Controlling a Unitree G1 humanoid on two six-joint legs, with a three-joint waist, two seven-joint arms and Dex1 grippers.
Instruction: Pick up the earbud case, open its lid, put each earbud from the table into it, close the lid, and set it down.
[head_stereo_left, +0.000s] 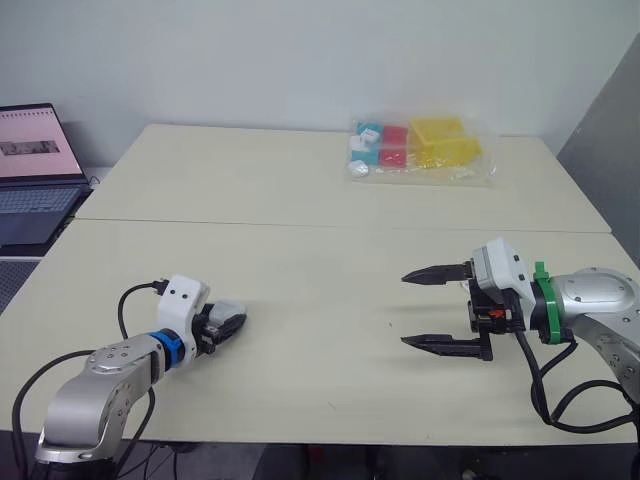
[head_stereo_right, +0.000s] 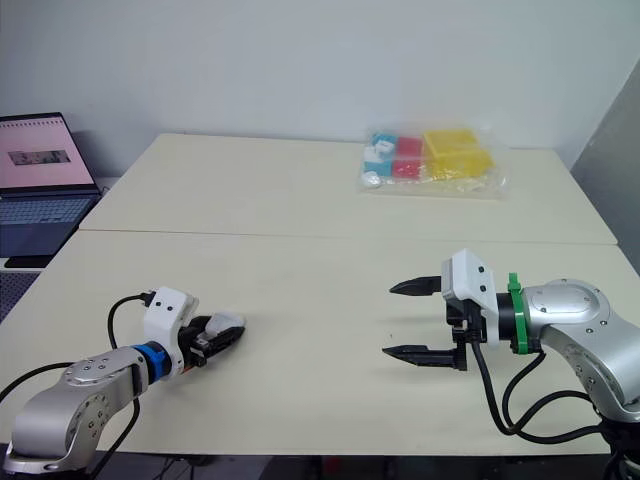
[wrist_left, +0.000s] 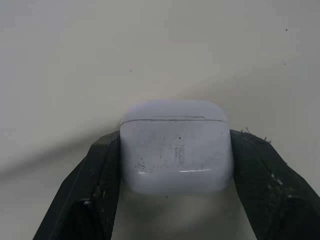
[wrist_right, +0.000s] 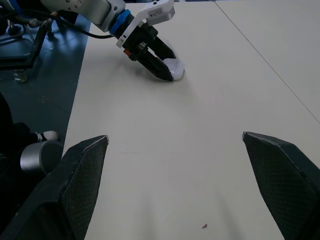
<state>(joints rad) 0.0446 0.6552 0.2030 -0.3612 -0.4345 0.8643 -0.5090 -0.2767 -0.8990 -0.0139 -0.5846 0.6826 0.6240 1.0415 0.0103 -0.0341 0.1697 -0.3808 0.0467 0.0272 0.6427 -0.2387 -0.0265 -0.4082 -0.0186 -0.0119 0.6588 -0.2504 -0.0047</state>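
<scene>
My left gripper (head_stereo_left: 228, 326) was closed on the earbud case (wrist_left: 176, 147), one black finger pressed to each side of its white body, low over the near left part of the table (head_stereo_left: 300, 200). From the right wrist view the case looked to be touching the tabletop or just above it; I could not tell which. Its lid (wrist_left: 172, 111) was shut, the seam a thin, even line across the top of the case.

My right gripper (head_stereo_left: 405, 310) hovered over the near right part of the table, well apart from the case, its two fingers spread wide and holding nothing.

I judged the grasp to be made. With the lid down, I could not tell whether the earbuds were already inside. So this was either the start, with the opening, both earbuds, the closing and the setting down all left, or the very end, with only the release to come.

A laptop (head_stereo_left: 35, 170) sat off the left edge, and a clear plastic bag of coloured blocks (head_stereo_left: 420, 150) lay at the far side, neither in the way.
</scene>
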